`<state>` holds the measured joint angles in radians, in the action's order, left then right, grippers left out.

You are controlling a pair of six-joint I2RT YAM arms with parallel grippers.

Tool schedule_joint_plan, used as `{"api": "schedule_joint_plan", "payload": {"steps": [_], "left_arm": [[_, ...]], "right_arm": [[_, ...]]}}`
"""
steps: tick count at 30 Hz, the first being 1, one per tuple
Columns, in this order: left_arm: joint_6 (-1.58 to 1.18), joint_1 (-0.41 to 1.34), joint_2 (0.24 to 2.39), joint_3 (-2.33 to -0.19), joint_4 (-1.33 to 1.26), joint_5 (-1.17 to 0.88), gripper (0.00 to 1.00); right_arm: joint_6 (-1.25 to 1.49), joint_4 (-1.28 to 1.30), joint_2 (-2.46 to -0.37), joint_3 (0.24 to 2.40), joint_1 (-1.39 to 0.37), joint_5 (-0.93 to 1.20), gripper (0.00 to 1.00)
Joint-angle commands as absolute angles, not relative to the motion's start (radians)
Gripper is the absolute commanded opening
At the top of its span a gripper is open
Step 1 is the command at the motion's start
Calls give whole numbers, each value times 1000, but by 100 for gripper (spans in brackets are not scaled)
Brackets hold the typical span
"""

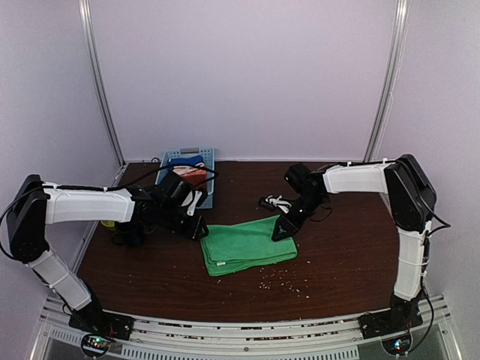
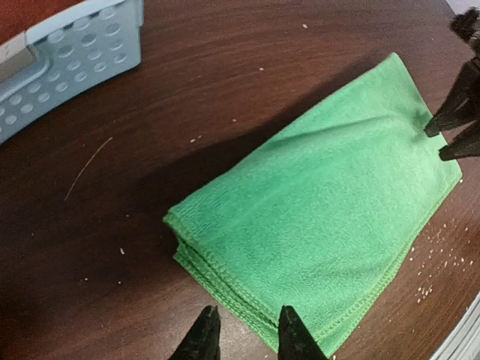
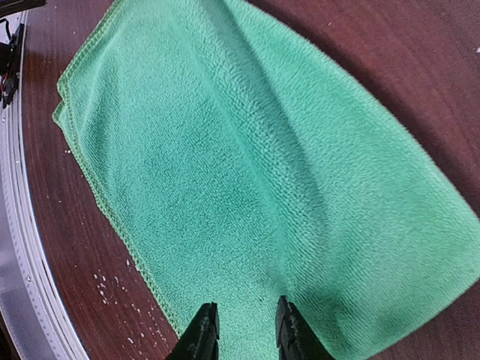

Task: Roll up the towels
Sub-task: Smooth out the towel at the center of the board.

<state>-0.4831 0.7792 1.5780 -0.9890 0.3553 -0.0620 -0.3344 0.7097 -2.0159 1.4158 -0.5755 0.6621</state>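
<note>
Rolling has not begun: the bright green cloth towel (image 1: 247, 244) lies folded flat between the left fingers (image 2: 201, 341) and right fingers (image 3: 199, 334), both narrowly parted at its edges. The rust cloth towel (image 1: 193, 175) sits in a pale blue plastic basket (image 1: 180, 156) beyond the left fingers.

Green towel (image 3: 255, 172) fills most of the frame, flat on the dark wood table (image 3: 420, 67). Right gripper (image 3: 246, 330) is bottom centre, fingers slightly apart over the towel edge, grip unclear. Crumbs (image 3: 109, 289) lie lower left beside the metal rail (image 3: 22, 285).
</note>
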Motion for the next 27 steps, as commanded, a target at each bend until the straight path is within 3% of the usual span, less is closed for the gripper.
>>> {"api": "schedule_joint_plan", "payload": {"steps": [1,4,9,19,23,27], "left_arm": [[-672,752,1565,-922,203,-156,25],[-722,769,1585,-916,205,-213,20],[-808,806,1571,-874,224,-197,27],[-810,827,1659,-904,244,-183,29],[-807,829,1703,-916,208,-207,27],[-806,837,1712,-929,209,-186,13]], "right_arm": [[-349,717,-1941,1441,-549,625,29],[-353,710,-1949,1439,-548,604,29],[-360,709,-1958,1434,-546,612,30],[-365,709,-1977,1425,-545,613,30],[-365,701,-1986,1414,-543,613,30],[-365,701,-1994,1410,-541,614,30]]}}
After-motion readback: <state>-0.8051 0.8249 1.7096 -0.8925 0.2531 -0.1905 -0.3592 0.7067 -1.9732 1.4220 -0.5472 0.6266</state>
